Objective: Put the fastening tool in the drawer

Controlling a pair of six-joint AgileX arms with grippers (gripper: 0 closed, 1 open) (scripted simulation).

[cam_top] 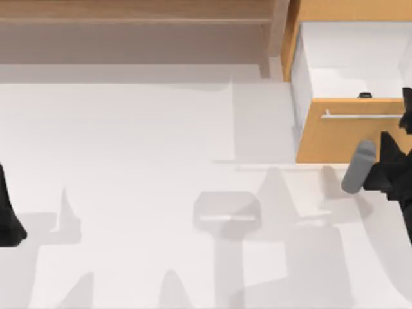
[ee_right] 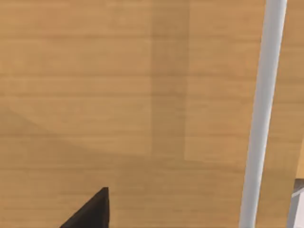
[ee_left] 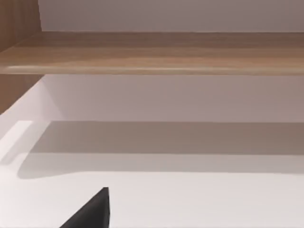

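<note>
The drawer (cam_top: 335, 138) stands pulled out at the table's back right, with its white inside (cam_top: 351, 61) showing behind an orange-brown front and a silver bar handle (cam_top: 360, 116). Just in front of it, a grey rounded wrist camera (cam_top: 358, 167) sticks out leftward from my right arm (cam_top: 376, 172), whose gripper is open and empty near the drawer's handle. In the right wrist view the drawer front (ee_right: 133, 104) is close up, crossed by the handle (ee_right: 263, 114), with one black fingertip (ee_right: 92, 211) low in the picture. My left gripper (cam_top: 8, 219) is parked at the table's left edge.
A long brown wooden shelf (cam_top: 135, 19) runs along the back and also shows in the left wrist view (ee_left: 156, 52). A small dark thing (cam_top: 365, 95) sits at the drawer's inner front rim. A faint grey rounded shape (cam_top: 226, 215) lies mid-table among shadows.
</note>
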